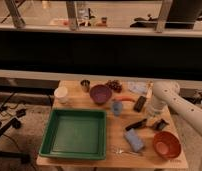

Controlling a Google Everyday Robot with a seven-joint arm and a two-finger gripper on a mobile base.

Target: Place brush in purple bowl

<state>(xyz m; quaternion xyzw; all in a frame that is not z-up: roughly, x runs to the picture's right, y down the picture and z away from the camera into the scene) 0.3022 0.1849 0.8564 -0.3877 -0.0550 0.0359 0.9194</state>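
The brush (136, 124) lies flat on the bench (113, 134), down and to the right of the purple bowl (100, 93) and well apart from it. The gripper (158, 124) sits low at the brush's far end, farther right of the bowl again. I cannot tell how its jaws stand, or whether they have the brush at all.

The likely trouble is the grip. A thin stick taken near one end may swing or slip out on the lift, and it is about as long as the bowl is wide, so it could catch the rim or tip back out.

The straight line to the bowl is crowded. A small blue cup (117, 107) stands just below and right of the bowl, with an orange piece (126, 99) and a black block (139, 103) right of it. A low carry could knock any of them.

Below the bowl is a green tray (74, 132). Far down-right of it are a blue pad (134, 141), a fork (125, 151) and an orange-red bowl (166, 144).
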